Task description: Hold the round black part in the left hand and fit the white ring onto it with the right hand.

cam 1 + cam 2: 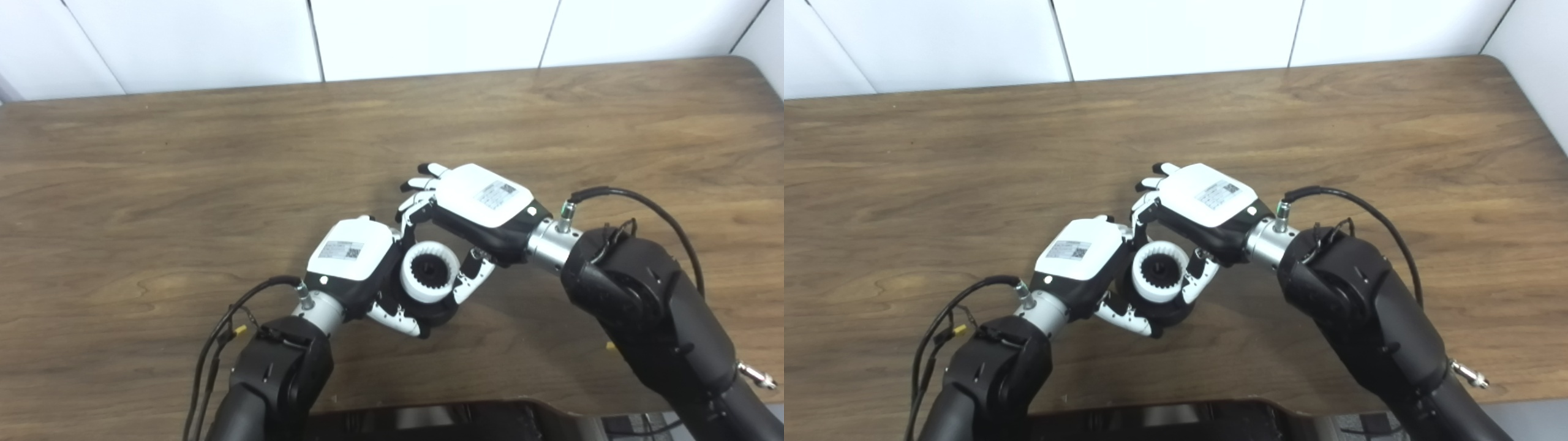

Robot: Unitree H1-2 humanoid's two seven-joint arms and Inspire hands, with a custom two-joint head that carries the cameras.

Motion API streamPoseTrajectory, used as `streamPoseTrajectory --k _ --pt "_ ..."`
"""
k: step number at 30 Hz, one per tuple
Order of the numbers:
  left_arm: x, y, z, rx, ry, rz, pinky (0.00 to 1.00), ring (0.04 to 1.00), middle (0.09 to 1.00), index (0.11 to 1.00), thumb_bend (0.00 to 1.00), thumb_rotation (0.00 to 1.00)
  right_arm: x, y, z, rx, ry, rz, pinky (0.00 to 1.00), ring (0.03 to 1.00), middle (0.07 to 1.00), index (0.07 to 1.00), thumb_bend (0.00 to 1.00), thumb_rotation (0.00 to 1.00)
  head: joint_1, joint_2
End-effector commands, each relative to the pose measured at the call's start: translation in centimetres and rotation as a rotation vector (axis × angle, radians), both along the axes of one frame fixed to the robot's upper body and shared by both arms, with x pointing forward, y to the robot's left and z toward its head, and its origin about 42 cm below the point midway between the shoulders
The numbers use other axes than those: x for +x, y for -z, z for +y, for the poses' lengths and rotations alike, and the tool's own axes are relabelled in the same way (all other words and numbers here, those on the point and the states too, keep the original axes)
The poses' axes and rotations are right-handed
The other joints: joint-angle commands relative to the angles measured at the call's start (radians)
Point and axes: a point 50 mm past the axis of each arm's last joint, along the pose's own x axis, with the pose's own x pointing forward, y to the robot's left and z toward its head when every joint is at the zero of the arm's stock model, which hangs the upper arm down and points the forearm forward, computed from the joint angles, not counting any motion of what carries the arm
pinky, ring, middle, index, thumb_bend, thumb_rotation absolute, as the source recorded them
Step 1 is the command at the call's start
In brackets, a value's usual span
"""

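Left hand clasping the half-hidden round black part, white ring atop, right hand pinching the ring.

Both pics are bright w/ soft, even light from above. The brown table has a pale shine across its middle and far part. Shadows are soft and small: a dark patch sits under the left hand and right hand, and a faint one lies by the right arm. The white hand backs glow, so their labels are too blurry to read. Pics look a bit soft and grainy. The white wall is v. bright, almost washed out. Table edges curve a little near the corners.
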Motion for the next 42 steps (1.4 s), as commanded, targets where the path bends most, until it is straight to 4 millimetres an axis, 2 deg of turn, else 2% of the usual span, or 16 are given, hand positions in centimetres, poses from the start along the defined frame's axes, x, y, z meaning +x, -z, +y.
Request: streamPoseTrajectory --k 1,6,12,17,18,19,20,22,25,31,42 --pt "0.5 -0.8 0.5 0.026 -0.024 -0.022 0.94 0.854 0.796 0.711 1.00 0.36 0.2 0.8 -0.4 -0.062 -0.006 0.039 1.00 0.914 0.774 0.483 0.53 0.14 -0.001 0.000" --pt "1.0 -1.4 1.0 0.053 -0.027 0.064 0.97 0.913 0.859 0.796 1.00 0.44 0.4 0.6 -0.4 -0.067 -0.002 0.042 1.00 0.913 0.776 0.483 0.53 0.14 0.004 0.000" --pt "1.4 -2.4 2.0 0.093 -0.067 0.109 0.99 0.938 0.885 0.840 1.00 0.51 0.5 0.5 -0.3 -0.055 0.002 0.045 1.00 0.907 0.776 0.483 0.53 0.14 0.008 -0.001" --pt "1.7 -2.7 2.6 0.129 -0.120 0.127 1.00 0.953 0.901 0.851 1.00 0.49 0.6 0.4 -0.5 -0.034 0.021 0.060 0.99 0.907 0.776 0.491 0.52 0.15 0.015 -0.003" --pt "1.7 -2.8 2.7 0.133 -0.125 0.128 1.00 0.950 0.900 0.850 1.00 0.48 0.7 0.4 -0.6 -0.033 0.030 0.066 0.98 0.909 0.781 0.566 0.74 0.20 0.015 -0.003" --pt "1.7 -2.8 2.8 0.138 -0.129 0.125 1.00 0.949 0.901 0.850 1.00 0.49 0.7 0.4 -0.6 -0.032 0.039 0.074 0.98 0.915 0.791 0.622 0.87 0.26 0.015 -0.003" --pt "1.7 -2.8 2.9 0.141 -0.132 0.121 1.00 0.946 0.899 0.848 1.00 0.50 0.7 0.3 -0.7 -0.033 0.047 0.081 0.99 0.926 0.806 0.670 0.95 0.30 0.016 -0.004" --pt "1.7 -2.9 2.9 0.142 -0.137 0.119 1.00 0.942 0.898 0.846 1.00 0.51 0.8 0.3 -0.8 -0.036 0.054 0.088 0.99 0.940 0.825 0.711 0.99 0.35 0.016 -0.004" --pt "1.7 -2.9 3.0 0.146 -0.144 0.123 1.00 0.947 0.898 0.839 1.00 0.50 1.0 0.2 -0.9 -0.035 0.065 0.091 1.00 0.964 0.863 0.764 1.00 0.42 0.021 -0.005" --pt "1.9 -3.0 3.2 0.162 -0.173 0.149 1.00 0.961 0.911 0.845 1.00 0.49 1.6 -0.5 -1.1 0.029 0.093 0.090 1.00 0.994 0.911 0.834 1.00 0.43 0.021 -0.007" --pt "2.3 -3.9 4.1 0.117 -0.186 0.136 1.00 0.954 0.916 0.845 1.00 0.48 2.6 -1.4 -1.4 0.071 0.124 0.061 1.00 1.000 0.936 0.854 1.00 0.46 0.024 -0.025"
